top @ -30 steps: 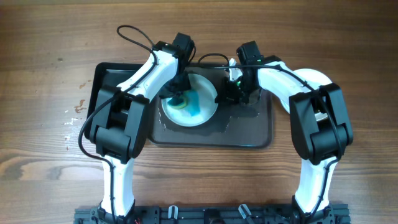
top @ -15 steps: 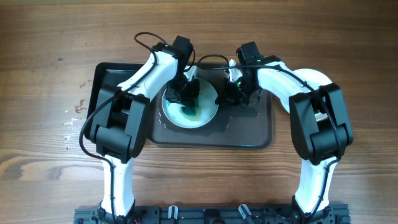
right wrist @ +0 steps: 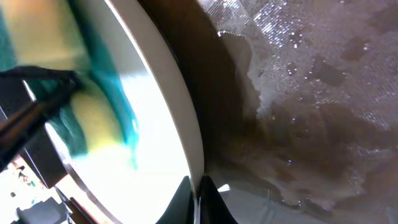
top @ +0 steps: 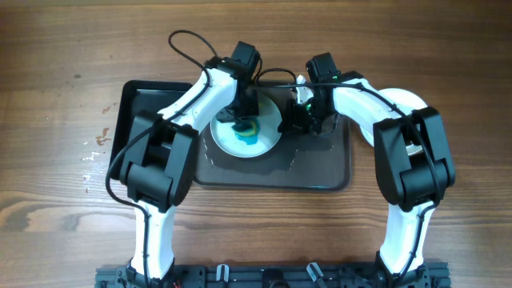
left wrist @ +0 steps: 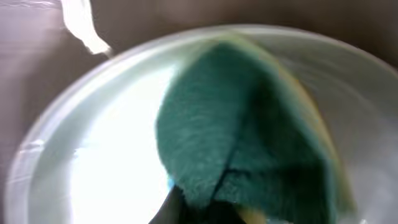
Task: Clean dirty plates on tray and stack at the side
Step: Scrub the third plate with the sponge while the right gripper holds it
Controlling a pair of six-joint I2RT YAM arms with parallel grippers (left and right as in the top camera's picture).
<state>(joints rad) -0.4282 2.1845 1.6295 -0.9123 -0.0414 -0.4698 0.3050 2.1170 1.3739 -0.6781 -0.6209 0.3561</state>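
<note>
Moved up-right over plate (top: pixel 228 144) with left gripper (top: pixel 240 118) clamped on one sponge (left wrist: pixel 249 124). One white plate, blue-smeared, on one wet tray (top: pixel 320 172). Pinched at rim by right gripper (right wrist: pixel 200 199).

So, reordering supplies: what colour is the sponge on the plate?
The sponge is green over yellow; left wrist view shows it best.

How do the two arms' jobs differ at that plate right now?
The left jaws are shut on a green-and-yellow sponge held on the plate; the right jaws pinch that plate's rim. The left jaws sit over the plate, the right jaws beside it, over the tray. Both are shut.
</note>
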